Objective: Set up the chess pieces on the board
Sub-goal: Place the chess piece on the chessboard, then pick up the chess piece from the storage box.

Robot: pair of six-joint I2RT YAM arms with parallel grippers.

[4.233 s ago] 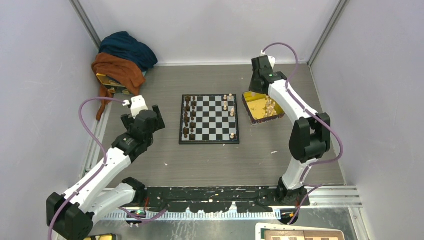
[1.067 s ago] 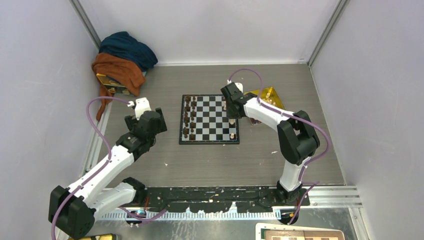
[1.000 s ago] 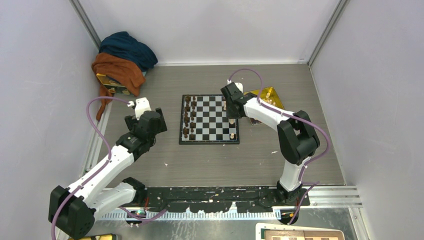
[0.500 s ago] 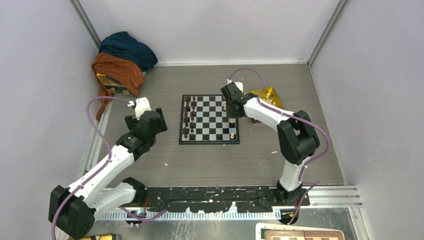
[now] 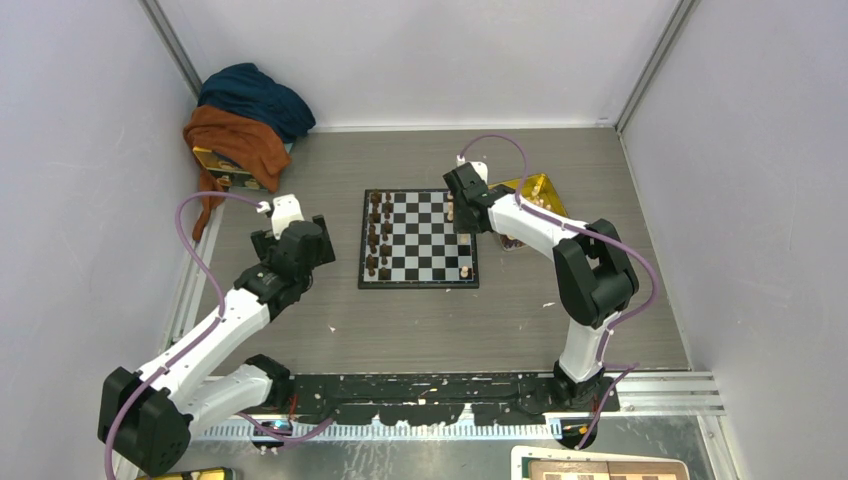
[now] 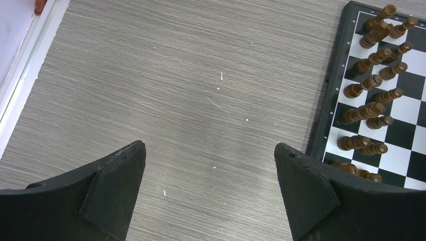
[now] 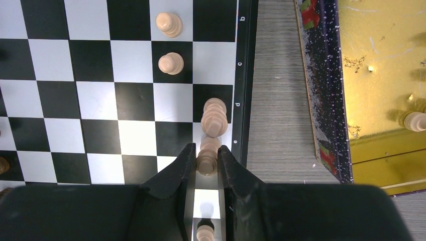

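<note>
The light-tan chess piece [image 7: 207, 161] in hand stands over a square in the outermost file at the right edge of the board [image 7: 245, 60], just beside a taller light piece [image 7: 214, 116] already set. The right end effector [image 7: 206, 150] has its jaws narrowed onto the piece's body from both sides, judged to keep it upright for placing, while more light pieces [image 7: 416, 120] wait in the yellow tray [image 7: 382, 75] off that edge. The left end effector [image 6: 208, 150] hangs fully spread and empty over bare tabletop [image 6: 150, 75] by the board's left edge, clear of the dark pieces [image 6: 374, 80], evidently parked aside.
</note>
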